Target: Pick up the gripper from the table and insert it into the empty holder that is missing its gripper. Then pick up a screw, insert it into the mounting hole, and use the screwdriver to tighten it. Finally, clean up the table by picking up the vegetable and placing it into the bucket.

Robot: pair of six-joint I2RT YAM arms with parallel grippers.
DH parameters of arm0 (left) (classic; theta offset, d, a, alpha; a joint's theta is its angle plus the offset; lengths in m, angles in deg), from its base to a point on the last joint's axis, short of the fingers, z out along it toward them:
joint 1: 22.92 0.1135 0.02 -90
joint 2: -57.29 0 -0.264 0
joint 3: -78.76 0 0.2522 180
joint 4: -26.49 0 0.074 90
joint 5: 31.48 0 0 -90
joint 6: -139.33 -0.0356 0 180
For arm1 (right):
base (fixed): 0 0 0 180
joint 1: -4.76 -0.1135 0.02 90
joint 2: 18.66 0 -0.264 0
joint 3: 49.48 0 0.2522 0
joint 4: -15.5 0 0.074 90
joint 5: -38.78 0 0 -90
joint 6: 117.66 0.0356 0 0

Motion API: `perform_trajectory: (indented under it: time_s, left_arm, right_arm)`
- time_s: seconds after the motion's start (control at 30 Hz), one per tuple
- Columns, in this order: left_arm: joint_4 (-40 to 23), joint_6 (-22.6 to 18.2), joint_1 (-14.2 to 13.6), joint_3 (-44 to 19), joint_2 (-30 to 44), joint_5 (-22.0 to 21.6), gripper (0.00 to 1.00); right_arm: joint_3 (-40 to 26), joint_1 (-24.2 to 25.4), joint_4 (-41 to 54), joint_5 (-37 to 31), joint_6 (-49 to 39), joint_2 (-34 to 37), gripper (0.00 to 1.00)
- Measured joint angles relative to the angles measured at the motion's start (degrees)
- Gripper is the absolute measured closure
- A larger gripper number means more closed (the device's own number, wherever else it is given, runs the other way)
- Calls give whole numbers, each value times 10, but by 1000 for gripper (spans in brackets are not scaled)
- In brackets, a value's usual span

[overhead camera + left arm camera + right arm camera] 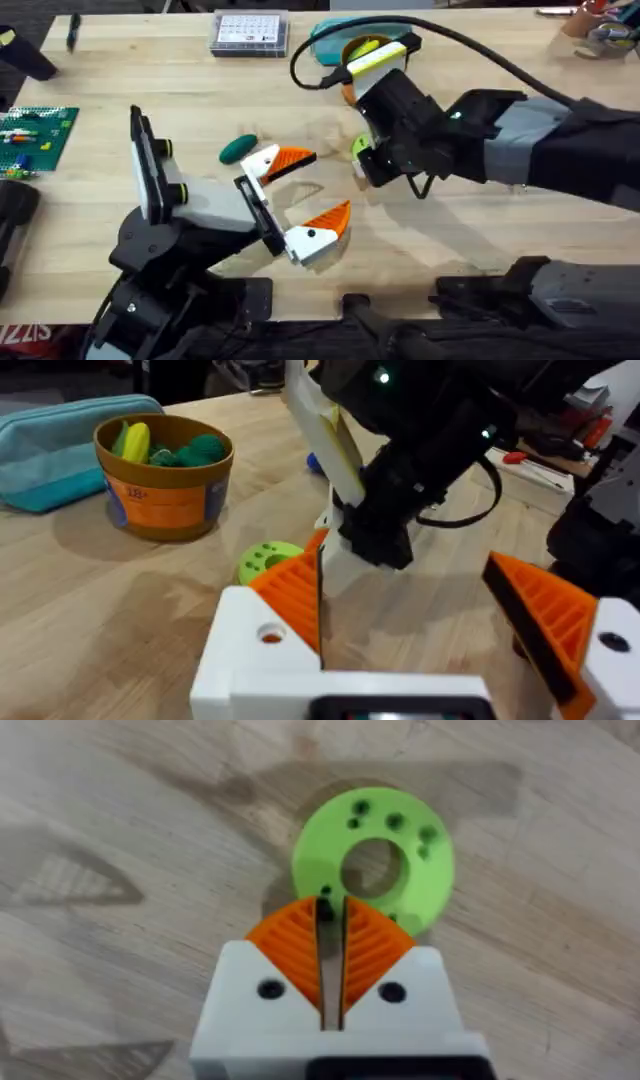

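The dark green vegetable [238, 148] lies on the table [150, 80], just left of my left gripper [330, 182]. That gripper stands open with nothing between its orange pads [295, 595]. My right gripper [361, 172] reaches in from the right and points down at the near edge of a lime-green disc [375, 865]. It is shut [327, 912], with a thin dark sliver between its pads that I cannot identify. The orange bucket [165, 480] stands at the back and holds several toy vegetables. The screwdriver is hidden, apart perhaps from a blue speck [313, 461] behind the right arm.
A teal case [60, 445] lies beside the bucket. At the table's far edge sits a clear parts box [250, 32]. A green board [35, 135] lies at the left edge. The right arm's cable [480, 50] loops over the back of the table.
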Motion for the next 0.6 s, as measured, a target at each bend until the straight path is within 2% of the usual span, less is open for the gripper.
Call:
perform_trajectory:
  time_s: [0.17,0.6]
  left_arm:
    - [0,0,0,0,0,0,17]
    - [0,0,0,0,0,-6,17]
  right_arm:
    - [0,0,-5,0,-1,0,990]
    - [0,0,-2,1,-1,0,995]
